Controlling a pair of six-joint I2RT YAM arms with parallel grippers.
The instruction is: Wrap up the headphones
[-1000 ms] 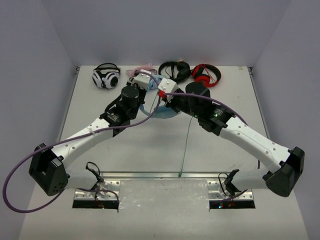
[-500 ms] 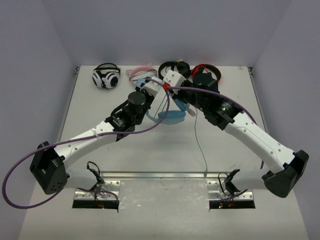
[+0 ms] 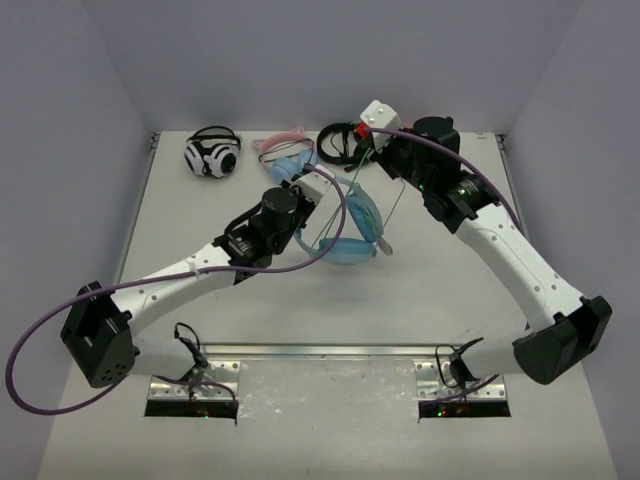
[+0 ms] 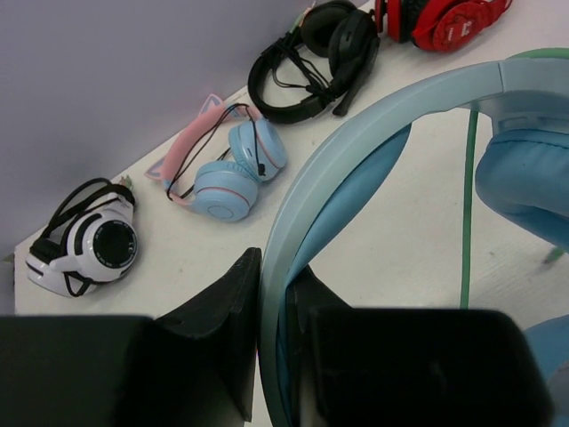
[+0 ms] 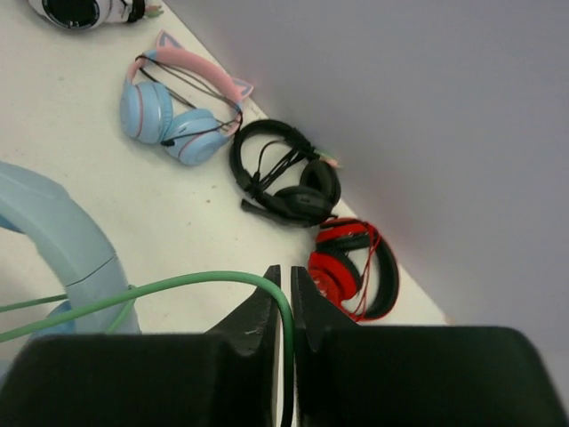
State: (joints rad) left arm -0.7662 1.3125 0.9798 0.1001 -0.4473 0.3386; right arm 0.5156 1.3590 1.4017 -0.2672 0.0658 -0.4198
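Observation:
The light-blue headphones [image 3: 347, 240] hang tilted over the middle of the table. My left gripper [image 3: 318, 190] is shut on their plain blue headband [image 4: 356, 133], which runs between the black fingers [image 4: 222, 311]; one padded ear cup [image 4: 524, 187] shows at the right. My right gripper [image 3: 368, 132] is raised near the back wall and is shut on the thin pale-green cable [image 5: 178, 286]. The cable arcs from between the right gripper [image 5: 285, 285] tips down to the headphones [image 5: 53, 231], and one strand [image 4: 467, 213] crosses the headband.
Along the back edge lie a white-and-black pair [image 3: 212, 154], a small blue pair with a pink cat-ear band [image 3: 285, 150], a black headset [image 5: 284, 178] and a red pair [image 5: 356, 267]. The right arm covers the red pair from above. Grey walls enclose the table.
The right gripper rose and swung to the back right, pulling the green cable off the front of the table. The left gripper carried the headphones rightward and lowered them slightly.

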